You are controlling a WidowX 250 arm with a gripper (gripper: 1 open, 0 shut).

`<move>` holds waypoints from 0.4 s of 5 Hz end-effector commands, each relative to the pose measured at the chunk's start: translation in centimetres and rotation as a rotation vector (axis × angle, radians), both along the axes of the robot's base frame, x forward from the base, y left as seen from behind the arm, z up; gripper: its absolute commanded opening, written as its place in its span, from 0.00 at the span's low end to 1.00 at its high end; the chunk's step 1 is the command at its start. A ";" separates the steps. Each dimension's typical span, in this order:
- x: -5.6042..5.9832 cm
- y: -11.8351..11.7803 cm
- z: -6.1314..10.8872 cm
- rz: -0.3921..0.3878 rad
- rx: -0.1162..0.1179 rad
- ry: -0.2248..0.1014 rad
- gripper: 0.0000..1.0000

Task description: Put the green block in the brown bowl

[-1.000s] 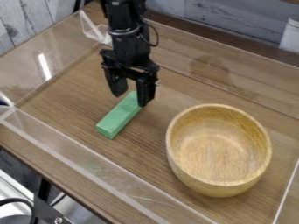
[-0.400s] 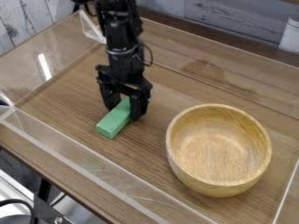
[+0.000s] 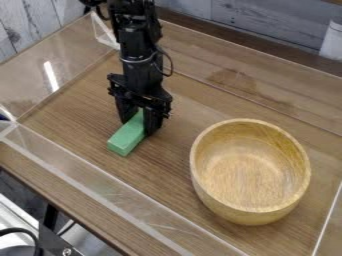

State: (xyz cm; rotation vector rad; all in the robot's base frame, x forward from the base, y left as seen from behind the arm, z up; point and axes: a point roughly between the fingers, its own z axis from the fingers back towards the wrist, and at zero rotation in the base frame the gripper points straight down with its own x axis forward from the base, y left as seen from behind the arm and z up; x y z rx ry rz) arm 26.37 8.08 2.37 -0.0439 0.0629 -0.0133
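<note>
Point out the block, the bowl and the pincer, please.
block (image 3: 123, 140): camera view, its near end
bowl (image 3: 251, 207): camera view, inside wall
pincer (image 3: 142, 117): camera view, between its fingertips

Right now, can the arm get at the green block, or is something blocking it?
Looks like yes: the gripper is already down at the far end of the green block, and the brown bowl sits well off to the side.

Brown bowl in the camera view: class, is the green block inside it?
No, the green block lies on the table beside the brown bowl.
</note>
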 end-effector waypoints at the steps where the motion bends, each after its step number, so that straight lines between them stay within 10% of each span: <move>1: 0.5 -0.1 1.8 0.016 0.002 -0.032 0.00; 2: 0.6 -0.3 2.6 0.026 -0.003 -0.038 0.00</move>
